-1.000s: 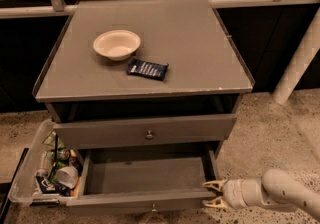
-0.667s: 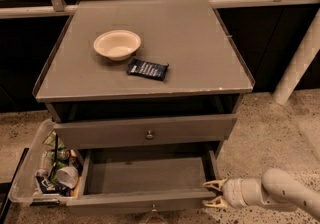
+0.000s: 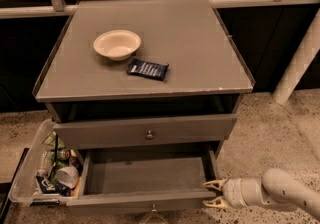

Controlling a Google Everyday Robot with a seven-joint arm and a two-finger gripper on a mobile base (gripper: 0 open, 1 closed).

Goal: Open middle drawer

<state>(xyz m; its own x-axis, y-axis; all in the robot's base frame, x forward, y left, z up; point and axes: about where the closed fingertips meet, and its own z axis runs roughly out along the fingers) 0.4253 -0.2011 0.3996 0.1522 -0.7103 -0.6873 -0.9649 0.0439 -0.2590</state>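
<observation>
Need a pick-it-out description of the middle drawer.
On the grey cabinet holding a bowl, look below the upper drawer front. The middle drawer is the one pulled out, grey inside showing, with the gripper at its right front corner.

No legible text, even on the dark packet [image 3: 147, 69]; gripper [image 3: 214, 194] low beside cabinet [image 3: 200, 43] right

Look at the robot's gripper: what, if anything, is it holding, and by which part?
Nothing. The gripper sits at the right front corner of the pulled-out middle drawer, but it is open and does not grip that corner.
</observation>
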